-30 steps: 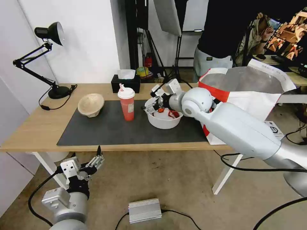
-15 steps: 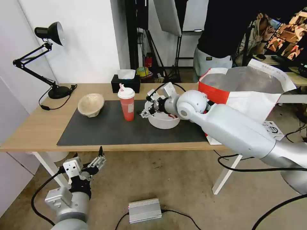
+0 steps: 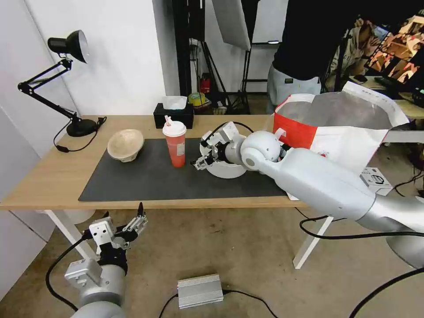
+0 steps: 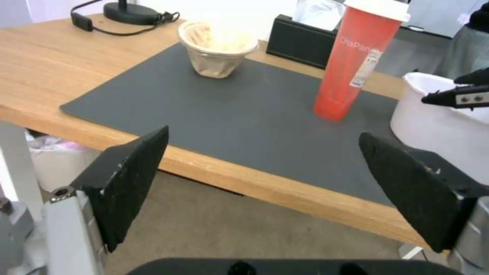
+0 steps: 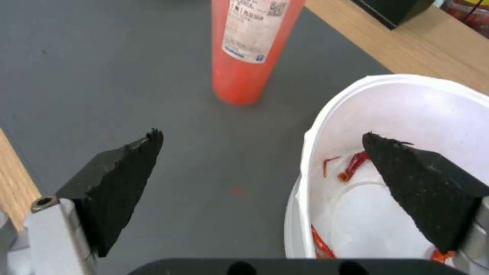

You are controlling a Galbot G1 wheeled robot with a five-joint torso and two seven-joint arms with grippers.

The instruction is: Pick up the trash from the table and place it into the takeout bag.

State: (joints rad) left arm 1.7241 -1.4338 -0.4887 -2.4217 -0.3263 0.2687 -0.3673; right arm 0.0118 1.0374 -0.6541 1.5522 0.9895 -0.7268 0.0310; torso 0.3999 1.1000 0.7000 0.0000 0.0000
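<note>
On the table (image 3: 48,176), a white bowl (image 3: 226,168) with red scraps sits on the dark mat (image 3: 154,181). My right gripper (image 3: 199,155) is open and straddles the bowl's left rim (image 5: 311,152): one finger (image 5: 412,179) is inside, the other (image 5: 122,168) over the mat. The red cup (image 3: 176,145) with dome lid and straw stands just left of it, also seen close by (image 5: 250,49). A beige bowl (image 3: 126,145) stands upright farther left. The takeout bag (image 3: 335,128) stands open at the right. My left gripper (image 3: 134,223) is open in front of the table's front edge.
A black tissue box (image 3: 173,115) sits behind the cup and a black desk lamp (image 3: 66,48) at the back left. A silver box (image 3: 199,290) and cables lie on the floor. A person stands behind the bag.
My right gripper has moved left and down, from over the white bowl's inside to its left rim. The left arm has barely shifted.
</note>
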